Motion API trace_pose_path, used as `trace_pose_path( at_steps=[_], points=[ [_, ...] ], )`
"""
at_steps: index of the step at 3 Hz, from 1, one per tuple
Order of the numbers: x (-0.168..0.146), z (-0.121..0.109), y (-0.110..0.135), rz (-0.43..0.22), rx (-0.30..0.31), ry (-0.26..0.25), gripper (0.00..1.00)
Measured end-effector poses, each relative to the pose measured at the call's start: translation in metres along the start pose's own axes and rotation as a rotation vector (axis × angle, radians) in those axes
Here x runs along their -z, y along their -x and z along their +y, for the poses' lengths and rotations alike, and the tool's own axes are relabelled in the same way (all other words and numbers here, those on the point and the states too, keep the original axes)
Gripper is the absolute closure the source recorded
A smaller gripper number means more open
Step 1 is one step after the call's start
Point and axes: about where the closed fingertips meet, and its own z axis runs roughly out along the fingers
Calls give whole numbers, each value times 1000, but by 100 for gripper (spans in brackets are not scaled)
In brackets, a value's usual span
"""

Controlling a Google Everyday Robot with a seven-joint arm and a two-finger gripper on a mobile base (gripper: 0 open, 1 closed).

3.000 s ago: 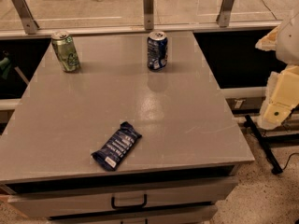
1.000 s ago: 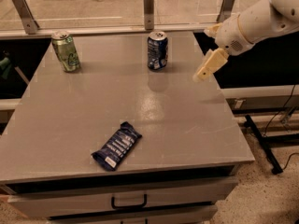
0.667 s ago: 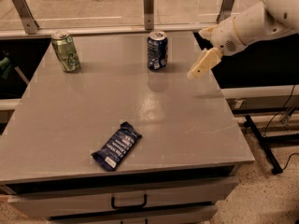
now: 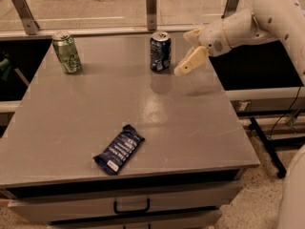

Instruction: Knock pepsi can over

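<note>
The gripper (image 4: 184,52) hovers over the far right part of the counter (image 4: 190,128), its fingers (image 4: 191,60) spread apart and grasping nothing. The pepsi can (image 4: 160,51) stands upright just beside the fingers, on their left as the camera sees it, close to them but not touching.

The main risk is a push that is too weak or too low. A nudge near the base would probably slide the can along the smooth counter rather than tip it. A sweep passing in front of or behind the can would miss it outright. Too hard a blow could send it rolling off the far edge — or leftward toward the green can (image 4: 66,52), which stands well apart from the fingers. The snack wrapper (image 4: 119,149), far nearer the camera than the fingers, looks out of harm's way.
</note>
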Motion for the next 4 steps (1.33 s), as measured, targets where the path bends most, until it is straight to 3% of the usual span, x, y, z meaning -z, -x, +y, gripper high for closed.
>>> trace_pose_path(
  at_steps=[1,2,3,4],
  points=[
    [-20,13,20,-69,-8,92,0],
    [-30,43,42,-126,0,202,0],
    [-26,90,73,-175,31,338,0],
    [-1,135,114,-240,108,453,0]
  ],
)
